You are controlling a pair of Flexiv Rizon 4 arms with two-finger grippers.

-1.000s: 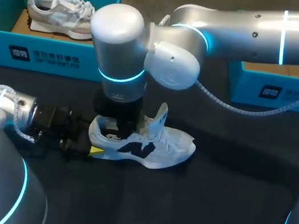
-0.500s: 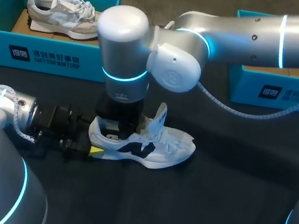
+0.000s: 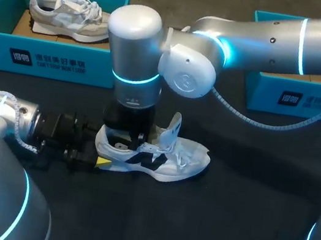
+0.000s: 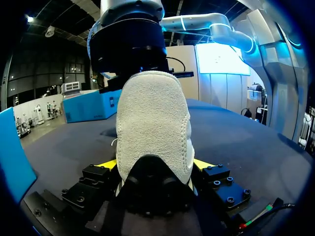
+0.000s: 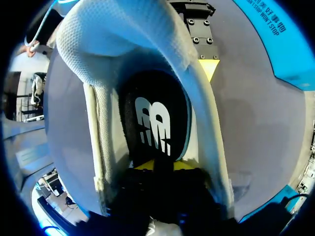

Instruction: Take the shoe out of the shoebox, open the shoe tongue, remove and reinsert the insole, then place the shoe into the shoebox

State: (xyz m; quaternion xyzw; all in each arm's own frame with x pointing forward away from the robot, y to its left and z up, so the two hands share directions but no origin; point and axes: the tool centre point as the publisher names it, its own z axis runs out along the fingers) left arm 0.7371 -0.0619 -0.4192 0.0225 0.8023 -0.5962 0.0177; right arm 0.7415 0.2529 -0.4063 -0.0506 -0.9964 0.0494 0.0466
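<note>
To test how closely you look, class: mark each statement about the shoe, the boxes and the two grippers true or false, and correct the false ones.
1. The white shoe stands on the table, not in a box. True.
2. The left gripper is clear of the shoe. False: it clamps the heel from both sides.
3. The tongue stands up. True.
4. The left box is empty. False: a grey shoe lies in it.
5. The insole lies beside the shoe. False: it is inside the shoe, at the right gripper.
</note>
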